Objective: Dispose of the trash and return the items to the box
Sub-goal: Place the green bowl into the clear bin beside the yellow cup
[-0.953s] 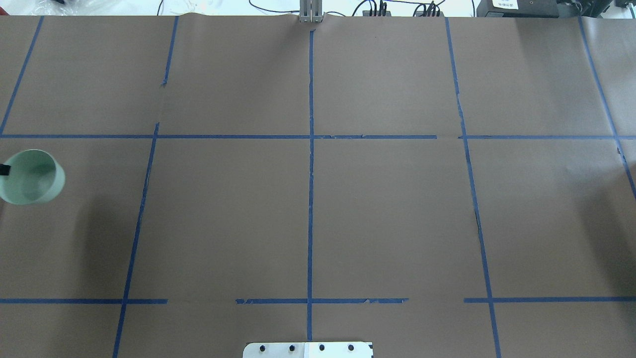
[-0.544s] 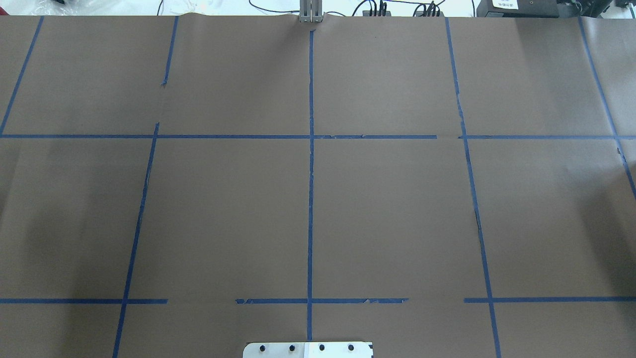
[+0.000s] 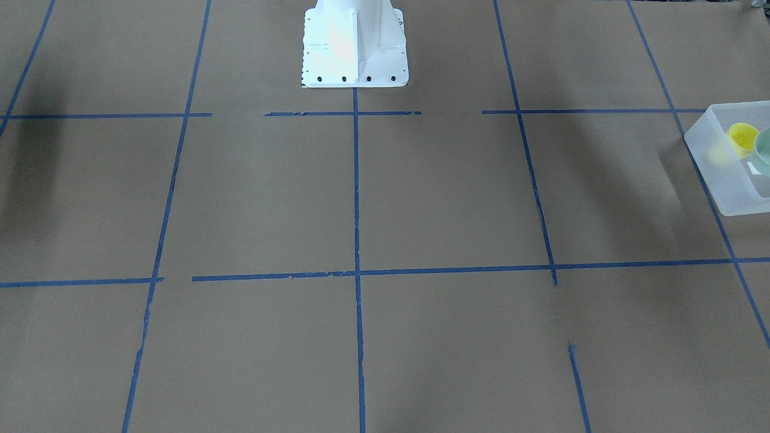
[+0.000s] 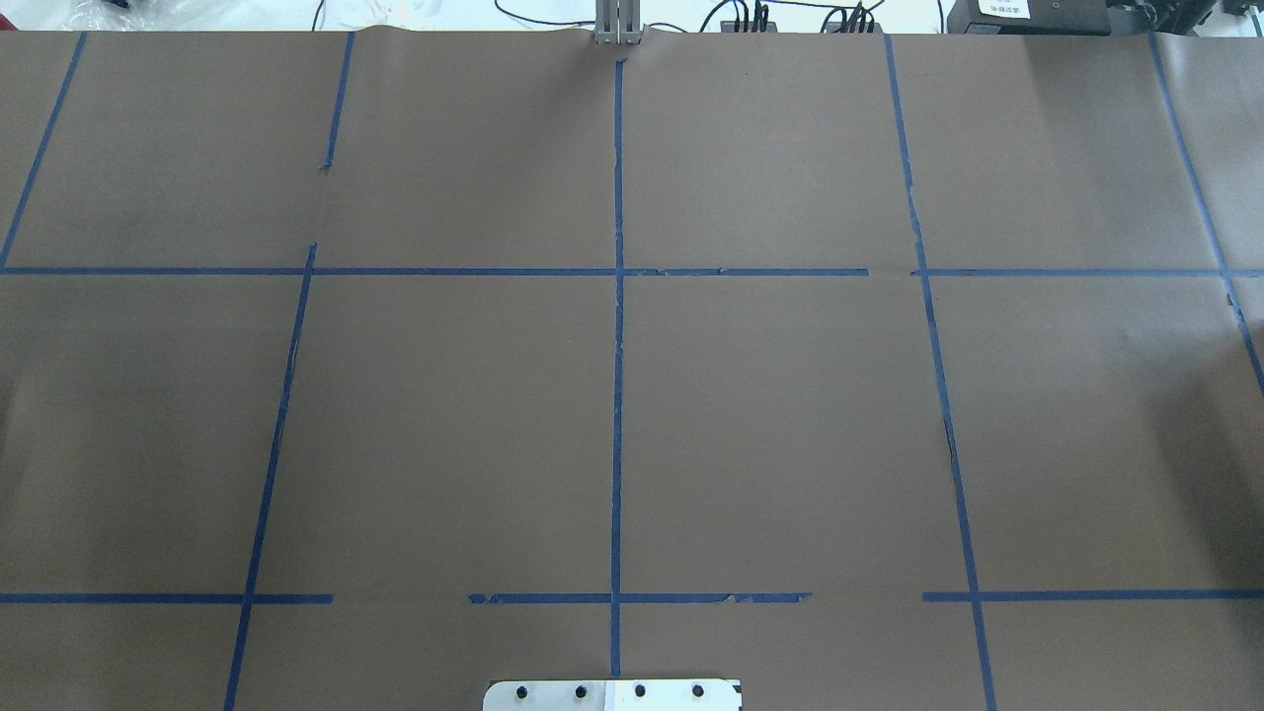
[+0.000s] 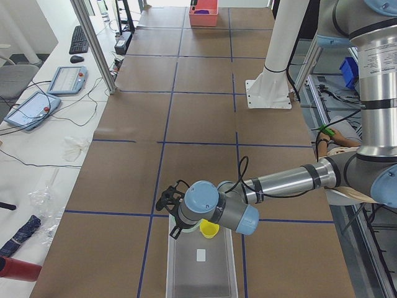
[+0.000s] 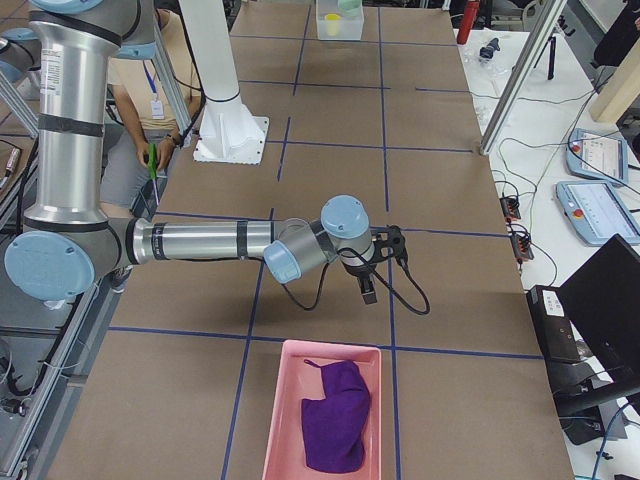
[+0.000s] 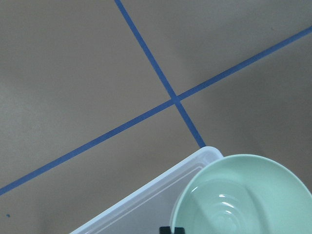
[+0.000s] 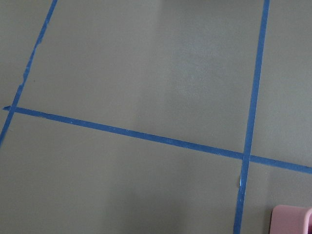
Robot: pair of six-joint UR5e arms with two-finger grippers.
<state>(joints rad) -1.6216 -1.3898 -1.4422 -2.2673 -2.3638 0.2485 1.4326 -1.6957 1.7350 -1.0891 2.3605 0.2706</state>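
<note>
The pale mint-green bowl [image 7: 243, 195] hangs over a corner of the frosted-white box [image 7: 146, 200] in the left wrist view, with one black fingertip [image 7: 171, 230] at its rim. The front-facing view shows the box [image 3: 725, 174] at the right edge, with the yellow cup [image 3: 743, 137] inside and the bowl [image 3: 764, 150] beside the cup. My left gripper [image 5: 173, 216] is at the box's [image 5: 201, 267] near end by the cup [image 5: 209, 230], shut on the bowl. My right gripper [image 6: 368, 285] hovers over bare table; I cannot tell whether it is open or shut.
A pink bin [image 6: 325, 420] holding a purple cloth [image 6: 335, 415] lies just in front of the right gripper; its corner shows in the right wrist view [image 8: 292, 220]. The white pedestal [image 3: 354, 48] stands at the table's robot side. A seated person [image 6: 150, 130] is behind it.
One second ago the bowl, with a black fingertip on its rim, was at the left edge of the overhead view. It moved out leftward and no longer shows there.
</note>
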